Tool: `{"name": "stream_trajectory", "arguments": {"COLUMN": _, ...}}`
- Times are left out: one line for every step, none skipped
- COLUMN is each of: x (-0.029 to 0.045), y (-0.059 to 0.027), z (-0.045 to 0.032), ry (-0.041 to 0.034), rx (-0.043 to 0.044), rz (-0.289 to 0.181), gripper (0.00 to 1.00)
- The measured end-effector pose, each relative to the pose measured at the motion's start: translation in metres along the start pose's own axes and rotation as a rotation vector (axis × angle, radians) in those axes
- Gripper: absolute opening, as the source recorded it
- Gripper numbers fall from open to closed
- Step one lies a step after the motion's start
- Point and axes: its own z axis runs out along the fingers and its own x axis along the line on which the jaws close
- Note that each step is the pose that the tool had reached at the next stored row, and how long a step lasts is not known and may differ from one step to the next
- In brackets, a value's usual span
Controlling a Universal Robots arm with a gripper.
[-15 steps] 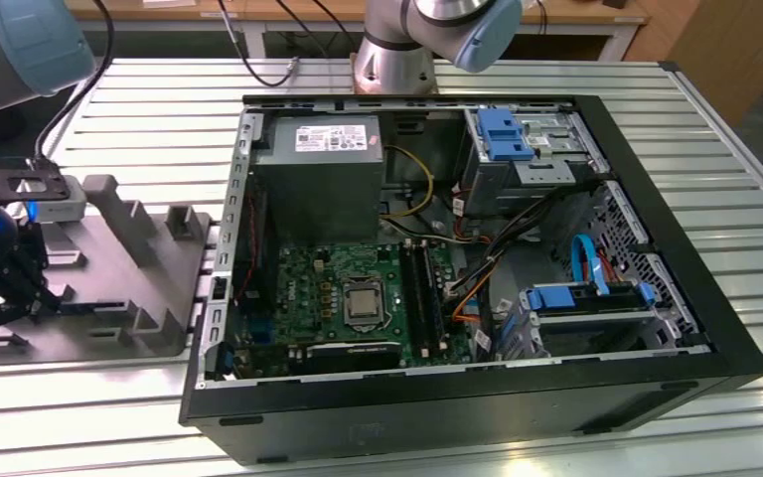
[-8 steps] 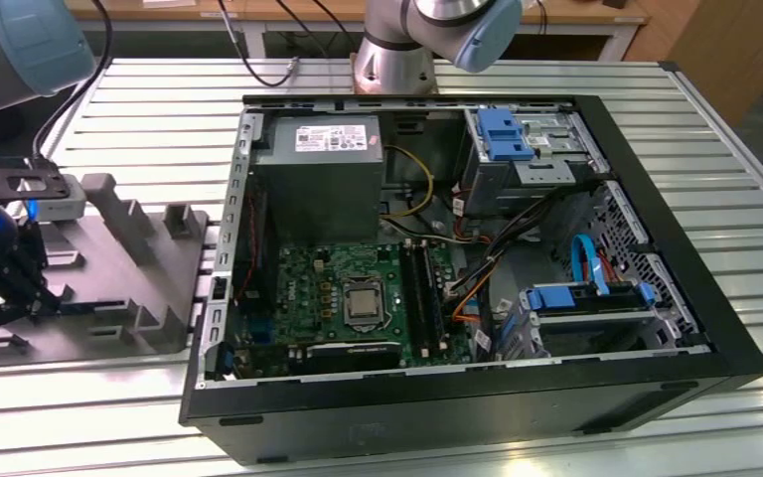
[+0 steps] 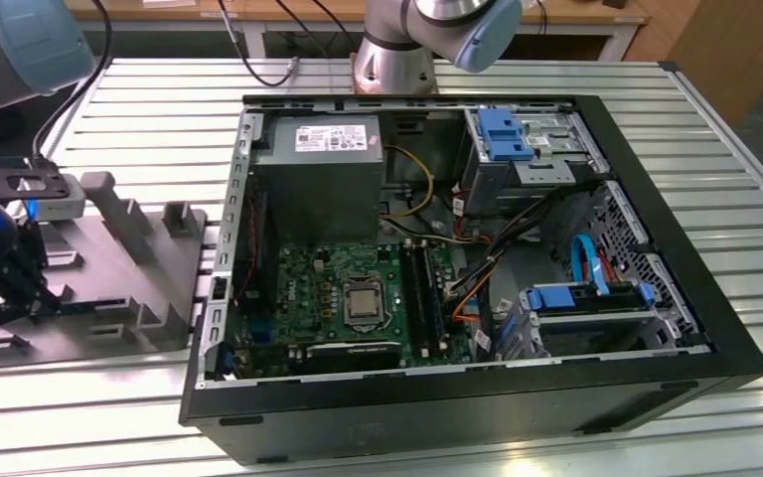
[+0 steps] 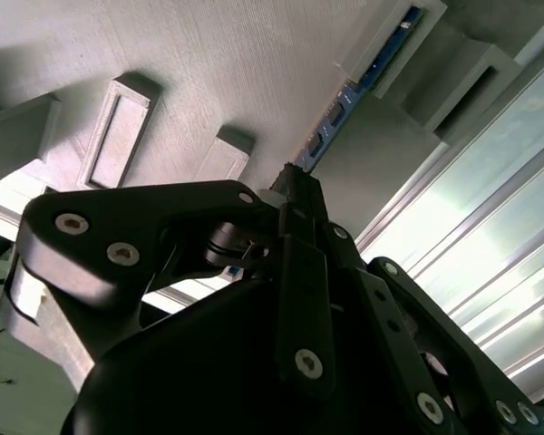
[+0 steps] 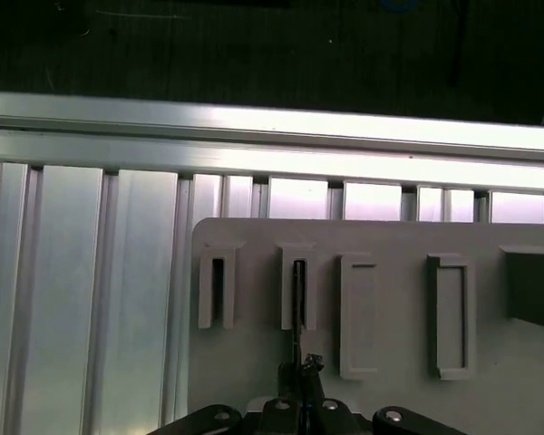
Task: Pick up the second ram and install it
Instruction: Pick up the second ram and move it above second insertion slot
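A slatted aluminium table (image 3: 156, 99) is carrying everything in the exterior view. The biggest thing on it is an open black computer case (image 3: 488, 412), which is lying on its side with its motherboard (image 3: 342, 288) facing up and a grey power supply (image 3: 318, 174) sitting at the far end. Long black socket strips (image 3: 424, 288) are running along the board just beside the processor. The arm (image 3: 421, 30) is rising from its base behind the case and reaching round toward the exterior view's left.

There a grey moulded fixture tray (image 3: 103, 288) is lying flat on the table just beside the case, with raised blocks and narrow slotted holders standing up from it. In the first wrist view the tray (image 5: 390, 399) is showing a row of four such holders.

The gripper (image 3: 8, 293) is hanging low over the tray, well apart from the case. In both wrist views its dark fingers are coming together at their tips (image 4: 295, 186) (image 5: 299, 376) (no gap is showing between them) and pinching the near end of the second ram (image 4: 344, 104). The stick is standing on edge, thin and dark with a blue edge. Its far end is sitting in the second holder's slot (image 5: 297, 304), so it is on the fixture tray and not in the computer.
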Motion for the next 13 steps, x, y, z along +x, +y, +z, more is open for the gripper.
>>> {"name": "stream_trajectory", "arguments": {"x": 0.0000, "y": 0.0000, "z": 0.0000, "ry": -0.0003, "rx": 0.0004, "rz": 0.011, "gripper": 0.11}}
{"name": "stream_trajectory", "arguments": {"x": 0.0000, "y": 0.0000, "z": 0.0000, "ry": -0.0004, "rx": 0.0006, "rz": 0.019, "gripper": 0.11}}
{"name": "stream_trajectory", "arguments": {"x": 0.0000, "y": 0.0000, "z": 0.0000, "ry": -0.0005, "rx": 0.0007, "rz": 0.022, "gripper": 0.11}}
{"name": "stream_trajectory", "arguments": {"x": 0.0000, "y": 0.0000, "z": 0.0000, "ry": -0.0006, "rx": 0.0008, "rz": 0.023, "gripper": 0.11}}
{"name": "stream_trajectory", "arguments": {"x": 0.0000, "y": 0.0000, "z": 0.0000, "ry": -0.0005, "rx": 0.0008, "rz": 0.023, "gripper": 0.11}}
{"name": "stream_trajectory", "arguments": {"x": 0.0000, "y": 0.0000, "z": -0.0003, "ry": -0.0006, "rx": 0.0009, "rz": 0.023, "gripper": 0.11}}
{"name": "stream_trajectory", "arguments": {"x": 0.0000, "y": 0.0001, "z": -0.0012, "ry": -0.0004, "rx": 0.0006, "rz": 0.023, "gripper": 0.11}}
{"name": "stream_trajectory", "arguments": {"x": 0.0000, "y": 0.0001, "z": -0.0016, "ry": -0.0005, "rx": 0.0007, "rz": 0.023, "gripper": 0.11}}
{"name": "stream_trajectory", "arguments": {"x": 0.0000, "y": 0.0000, "z": -0.0016, "ry": -0.0006, "rx": 0.0009, "rz": 0.023, "gripper": 0.11}}
{"name": "stream_trajectory", "arguments": {"x": 0.0000, "y": 0.0000, "z": -0.0016, "ry": -0.0006, "rx": 0.0009, "rz": 0.023, "gripper": 0.11}}
{"name": "stream_trajectory", "arguments": {"x": -0.0001, "y": 0.0000, "z": -0.0015, "ry": -0.0007, "rx": 0.0010, "rz": 0.023, "gripper": 0.11}}
{"name": "stream_trajectory", "arguments": {"x": -0.0001, "y": 0.0000, "z": -0.0015, "ry": -0.0007, "rx": 0.0010, "rz": 0.023, "gripper": 0.11}}
{"name": "stream_trajectory", "arguments": {"x": 0.0000, "y": 0.0000, "z": -0.0016, "ry": -0.0007, "rx": 0.0010, "rz": 0.023, "gripper": 0.11}}
